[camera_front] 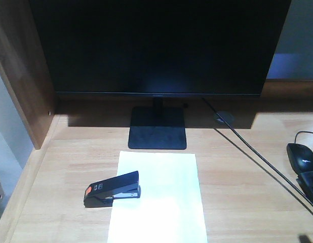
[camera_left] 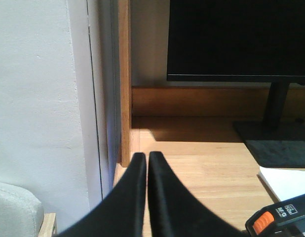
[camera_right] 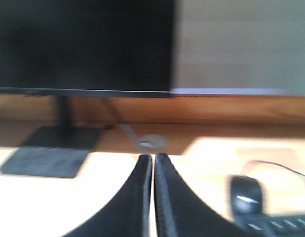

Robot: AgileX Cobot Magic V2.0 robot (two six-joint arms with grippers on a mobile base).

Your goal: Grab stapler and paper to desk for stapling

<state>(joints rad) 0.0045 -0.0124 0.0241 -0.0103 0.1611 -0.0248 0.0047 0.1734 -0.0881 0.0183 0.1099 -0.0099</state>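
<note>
Since both things already lie set for stapling:
Stapler: its mouth over the paper's left edge, right of the left fingers.
Left fingers: clenched, empty.
Right fingers: clenched, empty.
Table: mouse right of them.

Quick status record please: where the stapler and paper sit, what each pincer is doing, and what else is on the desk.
stapler: lying on the paper's left edge, orange end hanging over the desk
paper: flat on the desk, in front of the monitor stand
left pincer: shut, empty, above the desk left of the stapler
right pincer: shut, empty; view blurred
other items: monitor, mouse, keyboard corner, cable
</note>
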